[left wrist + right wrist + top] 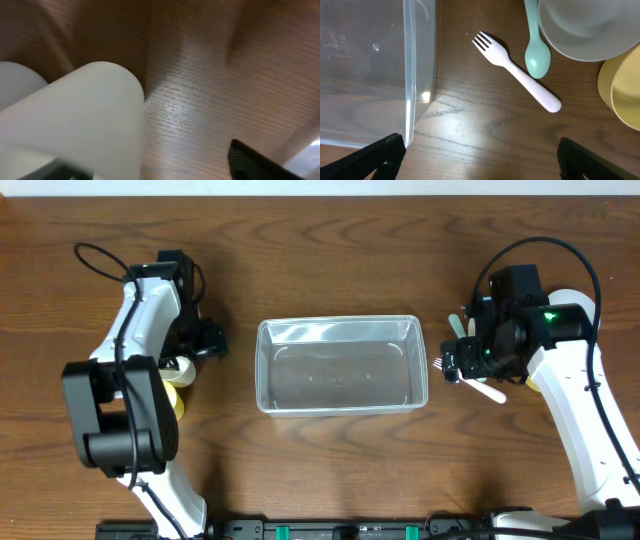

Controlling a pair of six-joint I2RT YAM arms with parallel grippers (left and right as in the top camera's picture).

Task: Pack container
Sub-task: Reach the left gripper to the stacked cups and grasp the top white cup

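Note:
The clear container (340, 365) stands empty in the middle of the table; its wall (410, 75) fills the left of the right wrist view. My left gripper (205, 340) hangs just left of it, over a white cup (180, 366). In the left wrist view that cup (95, 120) is blurred and very close, against the left finger, and bare wood separates it from the right finger; the left gripper (145, 165) is open. My right gripper (480, 150) is open wide over bare wood beside the container's right end, near a white fork (517, 72).
A teal spoon (536, 50), a pale bowl (590, 25) and a yellow bowl (622, 85) lie right of the container. A yellow piece (178, 398) sits by the white cup on the left.

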